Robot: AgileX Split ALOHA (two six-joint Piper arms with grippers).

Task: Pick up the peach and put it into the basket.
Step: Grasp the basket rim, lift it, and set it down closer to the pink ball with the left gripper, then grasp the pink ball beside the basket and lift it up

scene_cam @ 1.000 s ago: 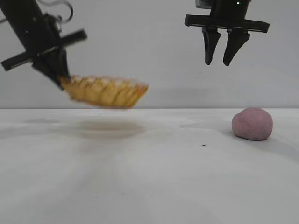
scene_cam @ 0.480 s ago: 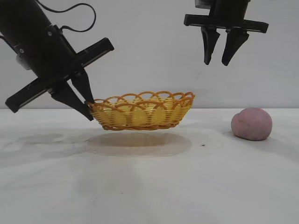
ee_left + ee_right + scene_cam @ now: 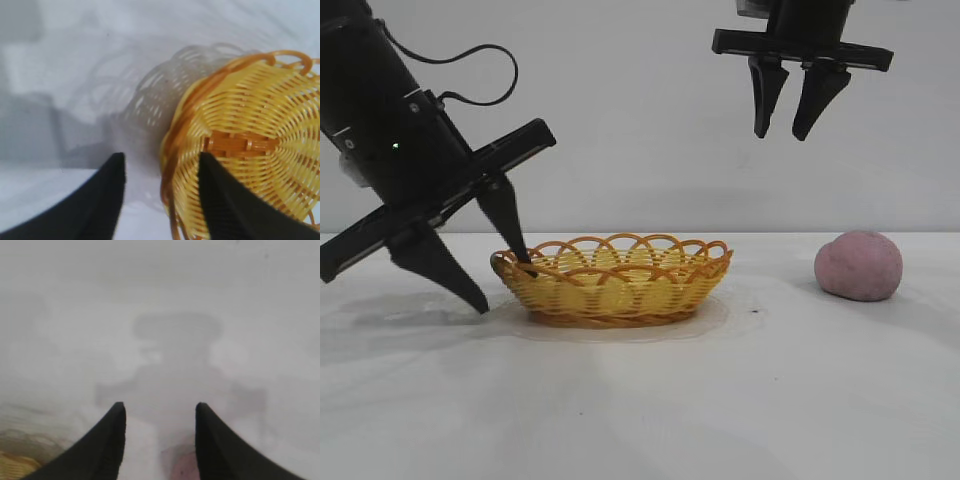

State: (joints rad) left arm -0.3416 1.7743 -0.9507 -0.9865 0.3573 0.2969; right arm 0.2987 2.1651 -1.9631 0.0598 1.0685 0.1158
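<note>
The white table is filling the lower part of the exterior view and is carrying everything else. The left arm is leaning in steeply from that view's upper left, a black cable looping behind it. Its gripper, the left gripper, is standing spread wide at the wicker basket's near end: one finger is reaching down inside the scalloped rim, the other is planted outside on the table, so the rim is sitting between them without being pinched. The left wrist view is showing the same thing, with one dark finger over the woven floor and the other on the bare surface beside the wall.

The basket is resting flat on the table, left of centre, its yellow sides and orange-brown looped rim upright and nothing lying inside it.

The right gripper is hanging high above the table, pointing straight down, its fingers parted and holding nothing. It is sitting above the gap between basket and peach, nearer the peach.

The peach, a dull pinkish lump, is lying on the table well to the right of the basket, apart from both grippers.
</note>
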